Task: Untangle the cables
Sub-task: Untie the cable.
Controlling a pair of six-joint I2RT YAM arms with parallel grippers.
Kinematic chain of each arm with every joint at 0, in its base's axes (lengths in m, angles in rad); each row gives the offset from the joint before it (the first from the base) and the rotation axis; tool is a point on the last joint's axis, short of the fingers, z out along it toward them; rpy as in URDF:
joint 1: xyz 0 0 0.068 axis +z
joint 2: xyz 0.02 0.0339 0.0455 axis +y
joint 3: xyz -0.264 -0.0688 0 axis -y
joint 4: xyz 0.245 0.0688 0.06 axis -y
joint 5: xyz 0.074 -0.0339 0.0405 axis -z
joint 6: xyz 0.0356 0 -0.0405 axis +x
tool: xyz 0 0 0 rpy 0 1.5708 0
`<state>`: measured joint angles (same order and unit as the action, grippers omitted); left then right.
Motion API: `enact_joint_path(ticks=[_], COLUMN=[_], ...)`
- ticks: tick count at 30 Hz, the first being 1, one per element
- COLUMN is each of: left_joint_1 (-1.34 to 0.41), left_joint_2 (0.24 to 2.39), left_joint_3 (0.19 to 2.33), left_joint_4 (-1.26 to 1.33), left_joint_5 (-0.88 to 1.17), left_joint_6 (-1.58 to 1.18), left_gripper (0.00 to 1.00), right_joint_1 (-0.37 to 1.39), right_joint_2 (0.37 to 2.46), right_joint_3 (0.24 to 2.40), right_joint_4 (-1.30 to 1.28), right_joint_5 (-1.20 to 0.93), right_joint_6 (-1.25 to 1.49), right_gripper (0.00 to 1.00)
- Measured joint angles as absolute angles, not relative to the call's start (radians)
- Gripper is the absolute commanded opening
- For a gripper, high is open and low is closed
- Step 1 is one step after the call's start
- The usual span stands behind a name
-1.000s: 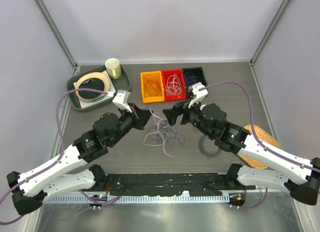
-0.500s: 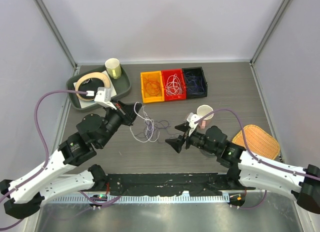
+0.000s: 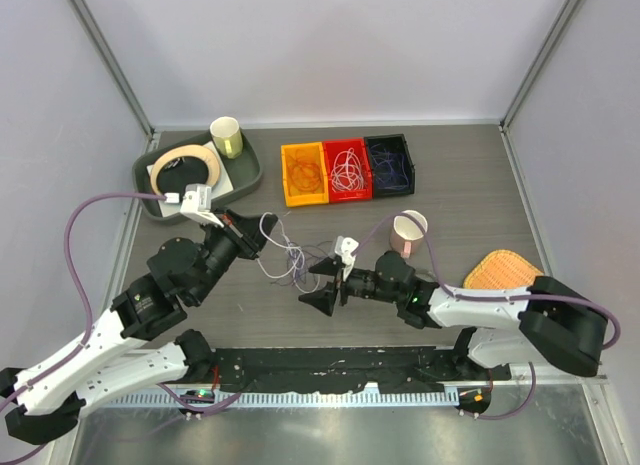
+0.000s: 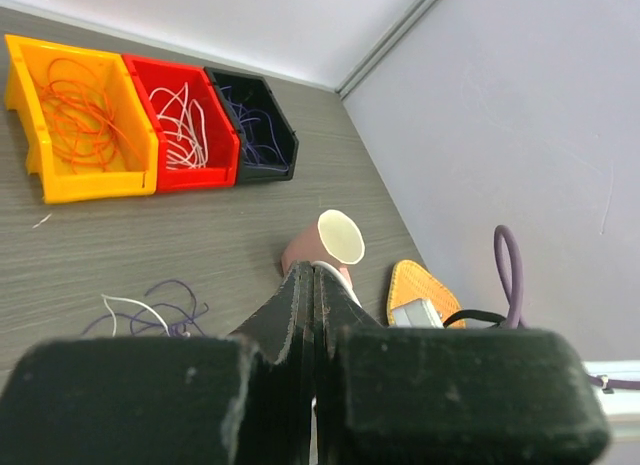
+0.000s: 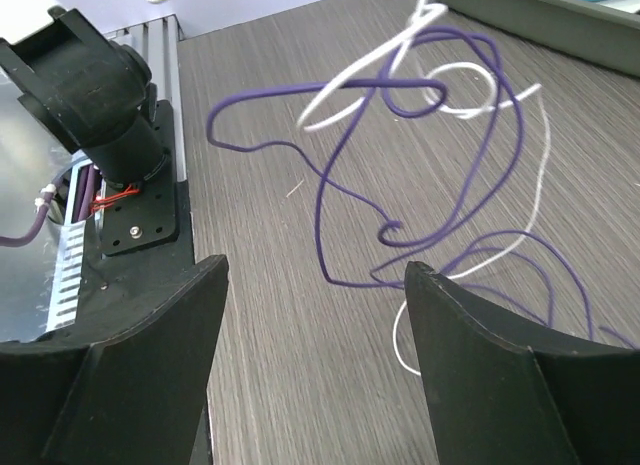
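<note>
Grey wood-grain table (image 3: 460, 185), walled on three sides. The cables (image 3: 290, 260), purple and white, lie mid-table between the arms, in front of three sorting bins (image 3: 346, 169).

Left tool (image 3: 258, 228): fingers pressed together, apparently pinching strands that rise to its tips.

Right tool (image 3: 315, 287): fingers wide apart, holding nothing, low beside the tangle.

Long axis of the tangle runs left to right, from the left tool toward the right one.

Risks:
- Further pulling may cinch the purple-white crossing into a knot.
- Thin strands may slip free.
- Right tool may close on several loops together.
</note>
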<state>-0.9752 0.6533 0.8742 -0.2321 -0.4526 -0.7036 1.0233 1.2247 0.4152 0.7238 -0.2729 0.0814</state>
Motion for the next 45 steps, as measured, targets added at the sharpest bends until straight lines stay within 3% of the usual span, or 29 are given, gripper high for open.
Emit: enact_joint_path(ticks=[2, 7, 11, 12, 20, 26, 30, 35, 38, 45], left_joint_1=[-0.975, -0.975, -0.975, -0.975, -0.975, -0.969, -0.888, -0.694, -0.572, -0.447], left_joint_2=[0.654, 0.657, 0.659, 0.664, 0.711, 0.763, 0.768, 0.791, 0.837, 0.931], left_joint_3=[0.874, 0.873, 0.875, 0.879, 0.98, 1.04, 1.037, 1.031, 1.038, 1.006], left_joint_4=[-0.241, -0.255, -0.271, -0.276, -0.295, -0.315, -0.311, -0.369, -0.421, -0.494], left_joint_5=[-0.458, -0.464, -0.5, -0.52, -0.686, -1.047, -1.189, -1.182, -1.139, -0.949], left_joint_6=[-0.713, -0.73, -0.725, -0.72, -0.658, -0.574, -0.535, -0.576, -0.628, -0.705], left_gripper=[0.0, 0.0, 0.0, 0.0, 0.0, 0.0, 0.0, 0.0, 0.0, 0.0], right_joint_1=[1.04, 1.056, 1.056, 1.056, 1.056, 1.042, 0.948, 0.78, 0.73, 0.723], right_joint_2=[1.274, 1.384, 1.435, 1.44, 1.403, 1.061, 0.778, 0.517, 0.496, 0.538], right_joint_3=[0.419, 0.431, 0.432, 0.431, 0.358, 0.321, 0.328, 0.368, 0.462, 0.534], right_joint_4=[0.786, 0.902, 1.001, 1.019, 1.092, 0.743, 0.369, -0.051, -0.249, -0.277], right_joint_5=[-0.274, -0.207, -0.117, -0.094, 0.141, 0.448, 0.639, 0.76, 0.826, 0.741], right_joint_6=[0.081, 0.08, 0.107, 0.115, 0.2, 0.299, 0.447, 0.574, 0.609, 0.526], right_gripper=[0.69, 0.33, 0.22, 0.01, 0.01, 0.01, 0.01, 0.01, 0.01, 0.01])
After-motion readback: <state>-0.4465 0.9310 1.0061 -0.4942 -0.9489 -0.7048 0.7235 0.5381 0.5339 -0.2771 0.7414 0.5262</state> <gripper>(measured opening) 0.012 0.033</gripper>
